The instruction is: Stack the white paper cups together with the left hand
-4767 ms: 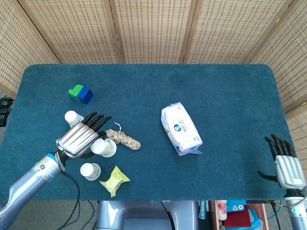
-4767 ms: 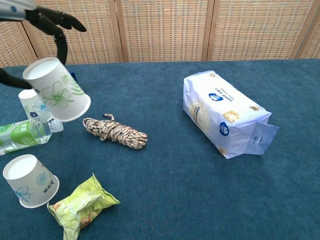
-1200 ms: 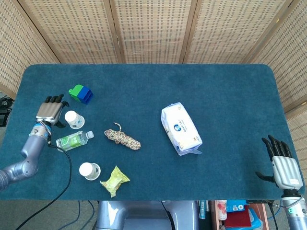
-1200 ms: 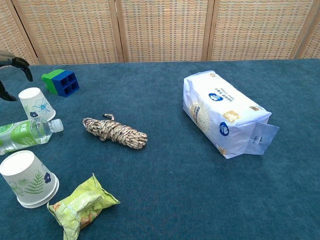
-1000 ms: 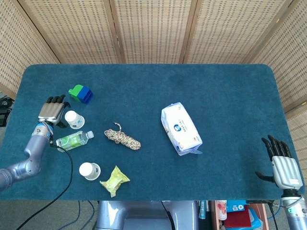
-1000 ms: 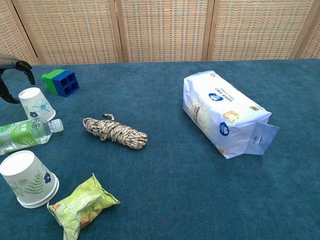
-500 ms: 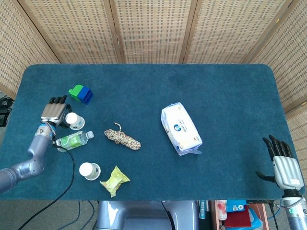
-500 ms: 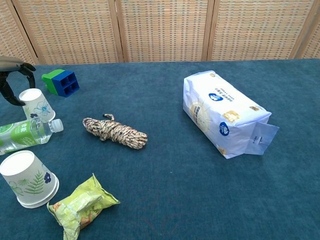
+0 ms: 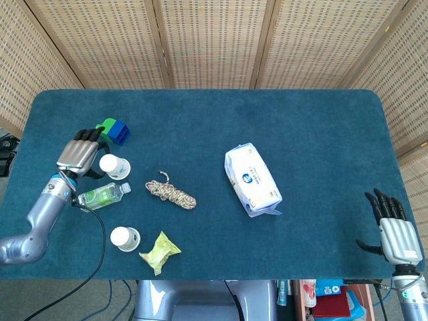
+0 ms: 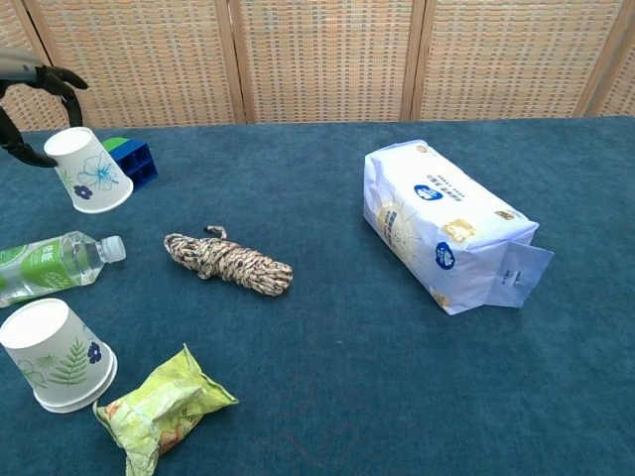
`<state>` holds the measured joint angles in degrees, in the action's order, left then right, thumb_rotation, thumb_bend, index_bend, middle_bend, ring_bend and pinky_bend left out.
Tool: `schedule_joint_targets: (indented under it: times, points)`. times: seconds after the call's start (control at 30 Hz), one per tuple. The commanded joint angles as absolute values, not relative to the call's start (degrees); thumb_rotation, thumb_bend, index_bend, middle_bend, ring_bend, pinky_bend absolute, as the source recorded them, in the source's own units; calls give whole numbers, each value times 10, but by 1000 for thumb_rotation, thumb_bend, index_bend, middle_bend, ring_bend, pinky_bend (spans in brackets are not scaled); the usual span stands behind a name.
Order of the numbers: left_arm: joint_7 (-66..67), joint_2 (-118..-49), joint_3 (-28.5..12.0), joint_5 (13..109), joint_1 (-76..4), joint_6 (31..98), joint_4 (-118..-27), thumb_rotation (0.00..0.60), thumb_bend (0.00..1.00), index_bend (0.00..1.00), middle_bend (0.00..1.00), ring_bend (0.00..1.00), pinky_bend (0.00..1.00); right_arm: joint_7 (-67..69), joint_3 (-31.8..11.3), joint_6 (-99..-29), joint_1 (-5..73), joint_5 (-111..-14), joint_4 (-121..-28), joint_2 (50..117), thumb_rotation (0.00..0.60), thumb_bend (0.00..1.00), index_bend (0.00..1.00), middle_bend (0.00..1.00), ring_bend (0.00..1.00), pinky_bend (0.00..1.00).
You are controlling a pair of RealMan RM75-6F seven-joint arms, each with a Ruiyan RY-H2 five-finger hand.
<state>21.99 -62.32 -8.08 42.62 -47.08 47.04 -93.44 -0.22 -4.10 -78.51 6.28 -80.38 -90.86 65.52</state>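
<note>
now the left hand (image 9: 81,155) sits at the left edge of the head view, fingers wrapped on a blue-flowered paper cup (image 10: 90,172). chest view shows that cup off the cloth, tilted, base turned toward the upper left of the frame, mouth toward the lower right. target is the second cup (image 10: 55,356), leaf print, standing mouth-down and base up in the lower left of the chest frame, just beside the crumpled green packet (image 10: 161,406). a water bottle (image 9: 103,196) lies on its side between the two cups.

judgement: step in hand is the carry-over. to do it well, turn the held cup straight, mouth down, before lowering; bring it high over the bottle so nothing gets knocked; line its mouth over the upturned base of the standing cup, lower straight, release only when it is seated. a skewed entry would likely tip the light cup toward the packet.

right hand (image 9: 396,231) rests at the lower right corner of the head view, fingers spread, holding nothing. rope bundle (image 10: 227,262) and tissue pack (image 10: 444,224) lie well apart from the route.
</note>
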Motion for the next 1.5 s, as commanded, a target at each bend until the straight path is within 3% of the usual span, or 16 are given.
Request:
schedule_joint_targets:
  times: [0.03, 0.27, 0.53, 0.8, 1.5]
  points:
    - [198, -553, -89, 470, -452, 489, -1024, 600, 265, 418, 0, 0, 0, -3, -41, -785, 63, -804, -909, 655, 600, 0, 0, 0, 0, 0]
    - [127, -458, -85, 568, -410, 474, -1136, 600, 265, 418, 0, 0, 0, -4, -40, -782, 64, -803, -910, 656, 600, 0, 0, 0, 0, 0]
    - [74, -376, -51, 713, -359, 459, -1210, 600, 265, 418, 0, 0, 0, -6, -38, -781, 64, -805, -909, 657, 600, 0, 0, 0, 0, 0]
    - [67, -374, -30, 770, -338, 459, -1212, 600, 265, 418, 0, 0, 0, -4, -39, -782, 64, -804, -911, 655, 600, 0, 0, 0, 0, 0]
    - [76, -399, -9, 783, -339, 426, -1192, 600, 265, 418, 0, 0, 0, -8, -40, -784, 62, -802, -915, 654, 600, 0, 0, 0, 0, 0]
